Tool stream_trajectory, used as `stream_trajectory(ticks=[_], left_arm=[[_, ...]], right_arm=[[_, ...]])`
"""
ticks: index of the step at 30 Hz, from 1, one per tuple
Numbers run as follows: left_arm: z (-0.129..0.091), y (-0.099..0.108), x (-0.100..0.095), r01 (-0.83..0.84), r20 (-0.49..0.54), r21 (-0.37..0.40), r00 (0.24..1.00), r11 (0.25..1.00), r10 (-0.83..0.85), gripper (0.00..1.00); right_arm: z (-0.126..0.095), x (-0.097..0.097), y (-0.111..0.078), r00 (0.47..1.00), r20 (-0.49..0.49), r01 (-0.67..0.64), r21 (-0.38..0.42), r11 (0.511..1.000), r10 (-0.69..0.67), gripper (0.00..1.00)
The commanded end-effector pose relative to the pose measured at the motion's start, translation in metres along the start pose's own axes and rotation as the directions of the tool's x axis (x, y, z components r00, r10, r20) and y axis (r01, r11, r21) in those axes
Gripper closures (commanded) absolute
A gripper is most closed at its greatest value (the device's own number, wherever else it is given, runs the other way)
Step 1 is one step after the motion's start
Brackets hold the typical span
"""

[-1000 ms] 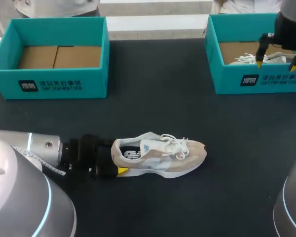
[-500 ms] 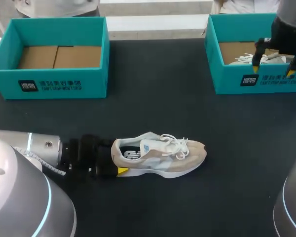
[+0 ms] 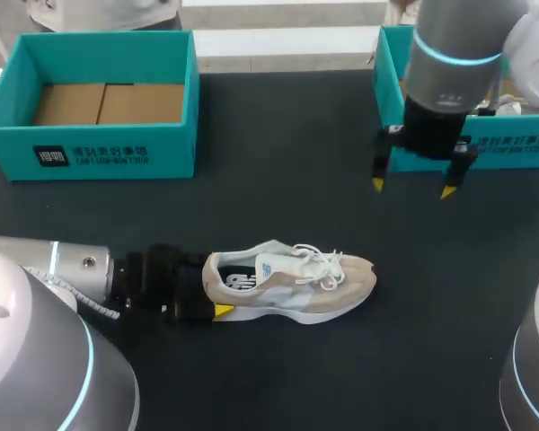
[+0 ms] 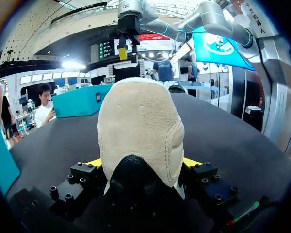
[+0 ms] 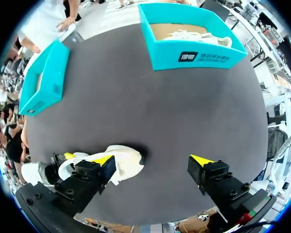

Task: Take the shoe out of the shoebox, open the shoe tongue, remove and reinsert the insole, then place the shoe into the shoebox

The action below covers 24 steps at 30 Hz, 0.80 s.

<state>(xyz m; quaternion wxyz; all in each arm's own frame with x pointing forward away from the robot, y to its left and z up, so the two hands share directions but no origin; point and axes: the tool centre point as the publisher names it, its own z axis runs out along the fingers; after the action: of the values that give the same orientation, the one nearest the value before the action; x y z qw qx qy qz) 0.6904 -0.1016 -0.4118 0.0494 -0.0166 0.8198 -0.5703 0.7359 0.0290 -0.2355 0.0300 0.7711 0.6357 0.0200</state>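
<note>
left gripper (image 4: 143, 162) clamped on shoe (image 3: 292, 283) heel; right gripper (image 3: 412, 188) wide open, empty, well apart from toe

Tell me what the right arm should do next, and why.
Probably lower the right gripper to the laces of the shoe to start opening it. That gripper hangs open above the table, short of the shoe, while the left gripper holds the heel.

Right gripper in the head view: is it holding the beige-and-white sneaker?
No, the right gripper hangs open above the black table, well apart from the beige-and-white sneaker lying nearer the robot.
</note>
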Motion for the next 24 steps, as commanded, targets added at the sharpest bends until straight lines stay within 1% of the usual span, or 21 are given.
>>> stream_trajectory(ticks=[1,3,4,6,7,11,13,14,17,24], left_arm=[[0.001,0.002,0.002,-0.001,0.004,-0.001,1.000,1.000,0.001,1.00],[0.001,0.002,0.002,-0.001,0.004,-0.001,1.000,1.000,0.001,1.00],[0.001,0.002,0.002,-0.001,0.004,-0.001,1.000,1.000,0.001,1.00],[0.001,0.002,0.002,-0.001,0.004,-0.001,1.000,1.000,0.001,1.00],[0.001,0.002,0.002,-0.001,0.004,-0.001,1.000,1.000,0.001,1.00],[0.001,0.002,0.002,-0.001,0.004,-0.001,1.000,1.000,0.001,1.00],[0.001,0.002,0.002,-0.001,0.004,-0.001,1.000,1.000,0.001,1.00],[0.001,0.002,0.002,-0.001,0.004,-0.001,1.000,1.000,0.001,1.00],[0.001,0.002,0.002,-0.001,0.004,-0.001,1.000,1.000,0.001,1.00],[0.001,0.002,0.002,-0.001,0.004,-0.001,1.000,1.000,0.001,1.00]], right_arm=[[0.004,0.035,-0.034,1.000,0.021,0.004,-0.017,1.000,-0.004,0.00],[0.007,0.052,-0.046,1.000,0.021,-0.002,-0.004,1.000,0.002,0.00],[0.008,0.062,-0.051,0.999,0.044,0.000,0.006,1.000,0.000,0.00],[0.009,0.079,-0.059,1.000,0.016,0.026,0.005,1.000,-0.026,0.00],[0.010,0.087,-0.063,1.000,0.020,0.023,0.005,1.000,-0.023,0.00],[0.014,0.121,-0.073,0.998,0.022,0.059,-0.004,0.998,-0.059,0.00],[0.018,0.134,-0.076,0.997,-0.008,0.071,-0.002,0.997,-0.071,0.00],[0.021,0.139,-0.078,0.995,0.004,0.097,0.005,0.995,-0.097,0.00],[0.024,0.144,-0.078,0.994,-0.019,0.104,0.011,0.994,-0.104,0.00],[0.024,0.144,-0.078,0.994,-0.019,0.104,0.011,0.994,-0.104,0.00]])
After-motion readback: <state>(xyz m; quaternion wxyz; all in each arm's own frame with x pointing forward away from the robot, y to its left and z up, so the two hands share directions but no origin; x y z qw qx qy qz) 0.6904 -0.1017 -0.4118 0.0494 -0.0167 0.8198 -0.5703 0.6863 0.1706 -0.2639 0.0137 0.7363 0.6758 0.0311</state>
